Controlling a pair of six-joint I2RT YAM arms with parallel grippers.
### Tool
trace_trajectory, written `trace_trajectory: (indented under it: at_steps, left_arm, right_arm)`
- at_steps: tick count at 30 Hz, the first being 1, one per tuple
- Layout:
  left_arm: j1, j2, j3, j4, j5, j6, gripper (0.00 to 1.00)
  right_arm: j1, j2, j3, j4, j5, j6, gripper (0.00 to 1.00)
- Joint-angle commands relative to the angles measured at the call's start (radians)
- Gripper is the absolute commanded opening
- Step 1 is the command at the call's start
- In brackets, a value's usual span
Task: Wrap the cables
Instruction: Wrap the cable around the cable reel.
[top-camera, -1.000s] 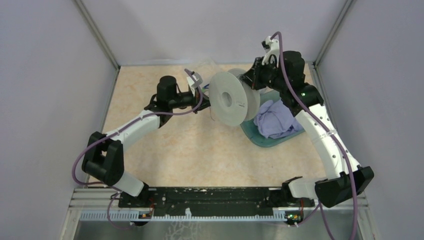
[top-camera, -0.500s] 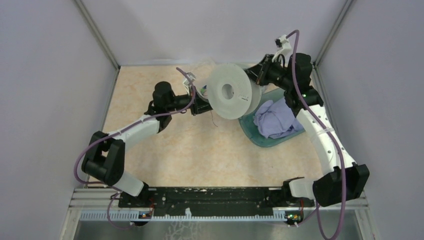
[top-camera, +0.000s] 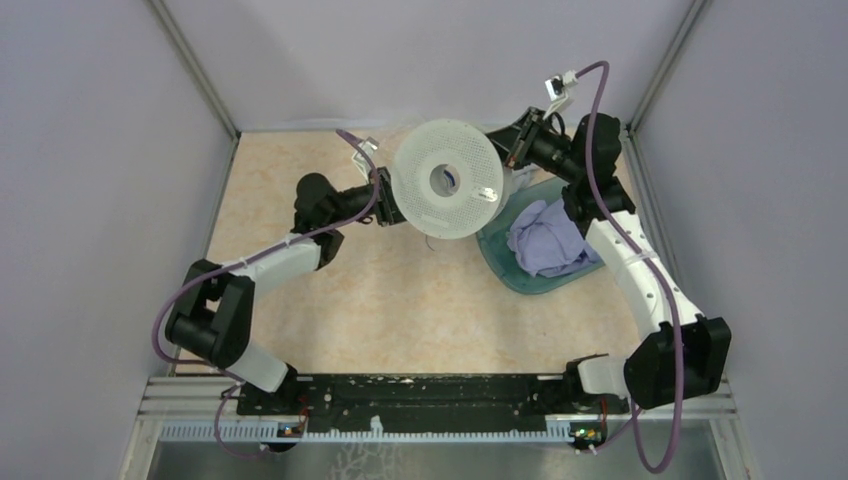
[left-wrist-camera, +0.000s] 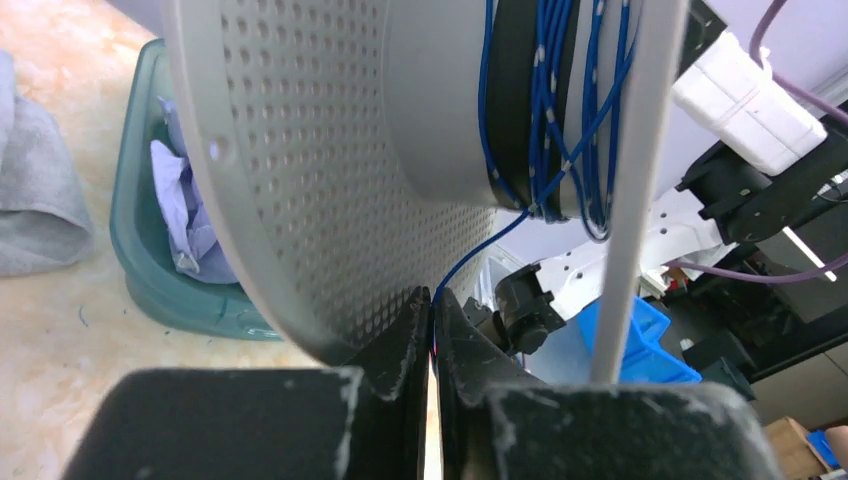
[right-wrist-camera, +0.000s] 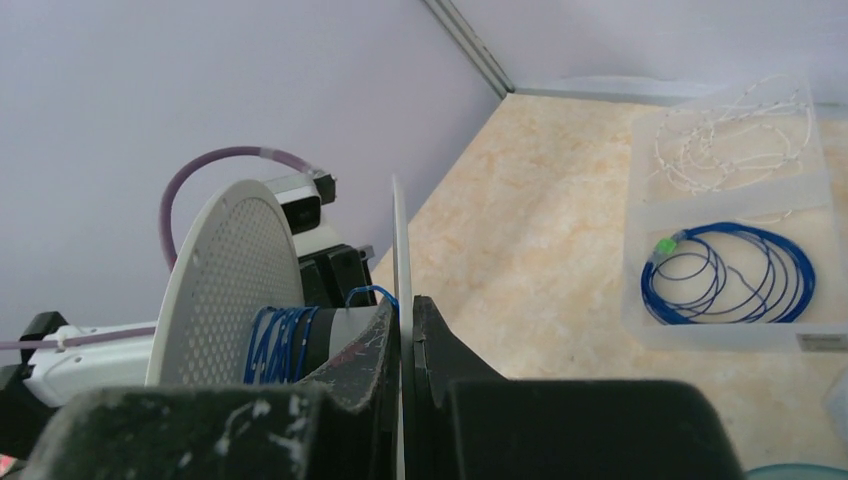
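A pale grey spool (top-camera: 445, 180) hangs in the air at the table's back, its perforated face turned toward the top camera. My right gripper (right-wrist-camera: 405, 305) is shut on the thin edge of the spool's lower flange (right-wrist-camera: 397, 235). The cable (left-wrist-camera: 480, 255) is a very thin wire, blue in the wrist views, wound in several turns round the spool's core (right-wrist-camera: 275, 340). My left gripper (left-wrist-camera: 433, 300) is shut on the cable just below the upper flange (left-wrist-camera: 300, 150). In the top view a short dark end (top-camera: 428, 240) hangs under the spool, which hides the left fingers.
A teal tray (top-camera: 510, 270) holding a purple cloth (top-camera: 545, 240) lies right of the spool. A clear box (right-wrist-camera: 640, 310) on the table holds a blue coil with a green end (right-wrist-camera: 730, 275) and a white cord (right-wrist-camera: 735, 150). A grey cloth (left-wrist-camera: 30, 200) lies near the tray.
The right arm has turned the spool, so its perforated face now faces the top camera, and shifted it left. The left arm has risen a little, still at the spool's edge.
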Motion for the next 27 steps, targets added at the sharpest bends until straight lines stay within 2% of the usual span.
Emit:
trace_trajectory:
  at_steps: [1,4,8,12,17,22,27]
  left_arm:
    - [-0.020,0.019,0.006,0.216,0.015,-0.121,0.12]
    - [-0.019,0.037,-0.003,0.292,0.001,-0.185,0.17]
    - [-0.022,0.041,0.005,0.295,0.007,-0.202,0.20]
    - [-0.025,0.013,-0.007,0.209,0.022,-0.102,0.25]
    - [-0.025,-0.038,-0.061,0.120,0.027,0.033,0.37]
    - [-0.026,-0.048,-0.070,0.066,0.048,0.103,0.48]
    - [-0.024,-0.061,-0.075,0.044,0.073,0.159,0.54]
  right_arm:
    - [0.018,0.014,-0.030,0.140,-0.025,0.089,0.00]
    - [0.018,0.017,-0.048,0.172,-0.033,0.116,0.00]
    - [0.018,0.021,-0.064,0.206,-0.043,0.142,0.00]
    - [0.015,0.022,-0.053,0.209,-0.048,0.150,0.00]
    - [-0.024,0.019,-0.033,0.198,-0.051,0.167,0.00]
    - [-0.037,0.023,-0.017,0.185,-0.059,0.177,0.00]
    - [-0.059,0.022,-0.012,0.175,-0.067,0.177,0.00]
